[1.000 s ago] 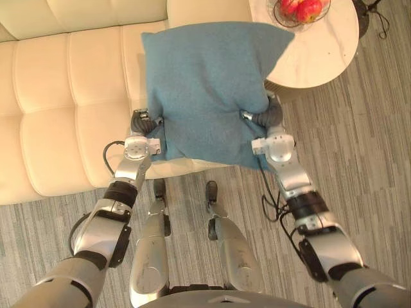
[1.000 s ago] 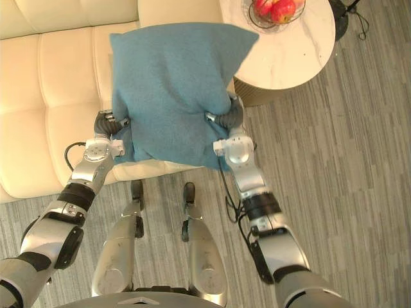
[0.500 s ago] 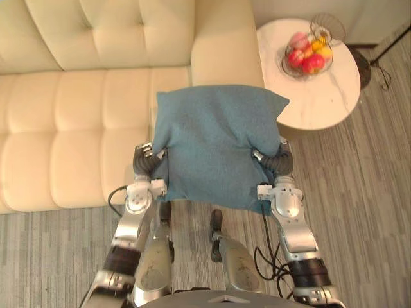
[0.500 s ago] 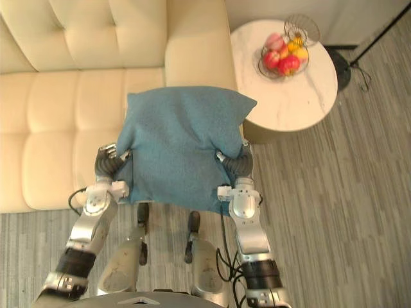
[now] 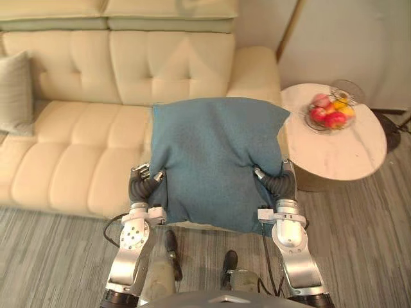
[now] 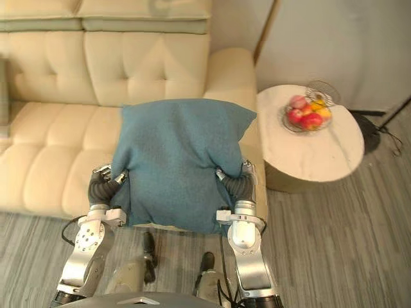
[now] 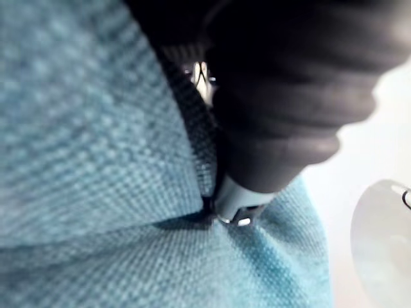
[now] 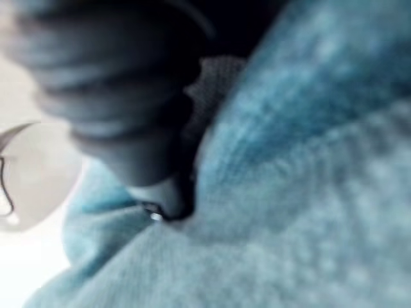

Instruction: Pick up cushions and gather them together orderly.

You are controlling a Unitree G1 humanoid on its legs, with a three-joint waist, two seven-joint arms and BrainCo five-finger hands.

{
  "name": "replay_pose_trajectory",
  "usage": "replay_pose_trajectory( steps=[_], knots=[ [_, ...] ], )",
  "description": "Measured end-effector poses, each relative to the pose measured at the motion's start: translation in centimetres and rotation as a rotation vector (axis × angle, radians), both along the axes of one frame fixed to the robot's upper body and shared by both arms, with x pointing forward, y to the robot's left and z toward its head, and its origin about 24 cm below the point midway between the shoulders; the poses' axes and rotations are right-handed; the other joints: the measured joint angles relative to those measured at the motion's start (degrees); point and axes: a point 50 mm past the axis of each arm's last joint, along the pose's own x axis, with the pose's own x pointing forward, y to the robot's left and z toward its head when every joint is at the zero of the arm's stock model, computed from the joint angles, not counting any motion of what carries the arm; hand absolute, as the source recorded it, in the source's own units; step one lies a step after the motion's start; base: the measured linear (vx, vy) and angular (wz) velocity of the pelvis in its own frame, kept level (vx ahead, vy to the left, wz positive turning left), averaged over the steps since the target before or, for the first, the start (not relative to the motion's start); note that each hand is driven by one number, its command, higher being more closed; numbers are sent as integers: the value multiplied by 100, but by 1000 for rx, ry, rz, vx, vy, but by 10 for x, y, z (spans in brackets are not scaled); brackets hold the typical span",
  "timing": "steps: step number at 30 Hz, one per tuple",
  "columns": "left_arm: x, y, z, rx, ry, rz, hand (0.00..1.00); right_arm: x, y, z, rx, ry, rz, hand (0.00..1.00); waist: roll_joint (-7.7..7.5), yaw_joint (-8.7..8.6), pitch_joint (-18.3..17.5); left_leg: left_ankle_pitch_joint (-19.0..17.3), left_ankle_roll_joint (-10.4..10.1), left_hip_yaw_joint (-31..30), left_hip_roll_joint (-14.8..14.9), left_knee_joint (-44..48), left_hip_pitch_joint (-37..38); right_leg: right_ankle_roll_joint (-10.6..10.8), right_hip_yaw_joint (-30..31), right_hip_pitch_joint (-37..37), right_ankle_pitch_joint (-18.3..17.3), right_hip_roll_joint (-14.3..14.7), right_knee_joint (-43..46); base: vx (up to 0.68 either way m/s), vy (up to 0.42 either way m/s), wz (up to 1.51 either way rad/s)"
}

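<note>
Blue cushion [image 5: 215,160]: lifted clear and held broadside between both hands, over the front edge of the sofa [image 5: 70,160].
Left hand [image 5: 142,186]: pressed into the cushion's left side; clasping or just pressing, cannot tell.
Right hand [image 5: 280,186]: same on the right side; cannot tell either.
Grey cushion [image 5: 14,93]: on the sofa seat, well apart, out past the left hand.
Side table [image 5: 340,151]: out past the right hand, with a fruit basket [image 5: 331,112] on it.
Progress: pick-up looks done. Left to do: carry it to the grey one and set it down neatly beside it.

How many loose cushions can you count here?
2: a blue cushion held between the left hand and right hand, and a grey cushion at the sofa's left end. Others may be hidden.
</note>
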Motion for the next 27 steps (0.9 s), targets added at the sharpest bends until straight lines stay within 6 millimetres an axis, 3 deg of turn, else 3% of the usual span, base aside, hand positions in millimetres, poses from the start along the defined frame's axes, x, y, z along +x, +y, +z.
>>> replay_pose_trajectory(
  steps=[2, 3, 4, 5, 8, 10, 11, 13, 14, 15, 16, 17, 18, 19, 20, 21, 23, 25, 26, 27],
  knots=[
    [0, -3, -3, -6, 13, -9, 100, 0, -4, 0, -4, 0, -17, 100, 32, -90, -140, -107, 89, 327, 294, 264, 29, 114, -163, -47, 57, -297, 123, 4, 329, 55],
    [1, -7, -4, -10, 16, -20, 100, 0, -8, 0, -10, -1, -33, 100, 103, -166, -223, -43, -185, 575, 471, 275, 120, 226, -269, -30, 90, -424, 153, 26, 439, 72],
    [6, -12, -3, -9, 8, -40, 100, 2, -14, -2, -21, 8, -54, 100, 4, -195, -250, 3, -200, 613, 134, 280, 72, 358, -347, -37, 259, -694, 145, 15, 514, 78],
    [6, -9, -7, 3, 20, -37, 100, 4, -12, -6, -15, 23, -56, 100, -59, -213, -311, 1, -161, 529, -53, 248, 40, 410, -373, 54, 350, -767, -18, 4, 395, 68],
    [5, -2, -16, 39, 54, -39, 100, 4, -10, -8, -21, 33, -70, 100, -173, -176, -383, -19, 6, 307, -431, 193, -60, 434, -617, 271, 586, -834, -262, -48, 246, 58],
    [5, -2, -18, 42, 65, -45, 100, 3, -11, -10, -20, 40, -77, 100, -175, -177, -384, -197, 72, 187, -563, 399, -246, 439, -608, 227, 456, -1015, -21, -90, 180, 44],
    [4, -4, -21, 44, 73, -62, 100, 3, -13, -17, -20, 71, -82, 100, -183, -156, -373, -305, 143, 153, -652, 562, -361, 271, -546, 17, 251, -1209, 435, -143, 249, 29],
    [3, -3, -27, 63, 95, -75, 100, 3, -13, -32, -10, 135, -90, 100, -253, -132, -320, -364, 230, 227, -739, 556, -292, -206, -114, -397, 178, -1407, 1215, -111, 200, 1],
    [0, 0, -29, 82, 108, -75, 100, 3, -11, -41, 0, 176, -91, 100, -304, -140, -259, -375, 250, 239, -752, 517, -218, -412, 303, -688, 51, -1373, 1715, -99, 100, -4],
    [-3, 4, -34, 110, 131, -73, 100, 3, -8, -51, 18, 223, -91, 100, -366, -187, -195, -370, 242, 234, -767, 273, -101, -210, 740, -847, -271, -1008, 2010, -93, 56, 6],
    [-5, 6, -37, 118, 146, -73, 100, 3, -5, -54, 28, 244, -84, 100, -417, -223, -167, -348, 206, 220, -859, -62, 21, -158, 845, -886, -394, -753, 1964, -75, 68, 27],
    [-7, 10, -40, 135, 162, -72, 100, 2, -1, -58, 48, 262, -78, 100, -732, -343, -202, -527, 109, 246, -1235, -288, 161, -308, 822, -943, -664, -700, 1614, -27, 54, 55],
    [-7, 6, -44, 119, 177, -88, 100, 2, -4, -56, 31, 253, -77, 100, -643, -442, -45, -839, 224, 70, -1035, 1371, 67, -9, 966, -804, -970, -409, 1592, -14, 59, 44],
    [-9, 2, -47, 101, 192, -98, 100, 1, -9, -57, 3, 262, -78, 100, -461, -425, -43, -1247, 258, -85, -889, 1206, 253, 19, 938, -805, -917, -237, 1617, -16, 122, -1],
    [-9, 1, -48, 104, 197, -108, 100, 4, -12, -59, -10, 280, -77, 100, -512, -335, 23, -1261, 439, -54, -934, 1069, 308, -44, 1115, -1007, -959, -300, 1859, -58, 150, -51],
    [-9, 2, -47, 114, 198, -107, 100, 5, -10, -58, -9, 279, -62, 100, -522, -326, 26, -1086, 469, -57, -951, 698, 291, -43, 1047, -1304, -1012, -170, 1642, -100, 206, -50],
    [-9, 3, -46, 126, 193, -111, 100, 5, -10, -54, -9, 264, -61, 100, -527, -370, 15, -813, 292, -108, -1025, 156, 332, -20, 958, -1464, -736, 75, 1086, -52, 80, 5],
    [-9, -3, -46, 124, 191, -137, 100, 2, -15, -55, -20, 269, -73, 100, -560, -490, 7, -769, 232, -242, -1192, -4, 400, -179, 1085, -1413, -467, 180, 832, 99, -45, 52],
    [-9, -5, -46, 117, 188, -144, 100, 0, -19, -53, -39, 265, -74, 100, -482, -540, 7, -793, 257, -318, -1217, 88, 382, -323, 1118, -1419, -310, 168, 935, 199, -109, 58],
    [-9, -6, -46, 116, 187, -151, 100, -3, -19, -52, -41, 261, -76, 100, -368, -572, -46, -860, 230, -428, -1203, 175, 305, -336, 1032, -1428, -291, 173, 984, 227, -125, 48]
  ],
)
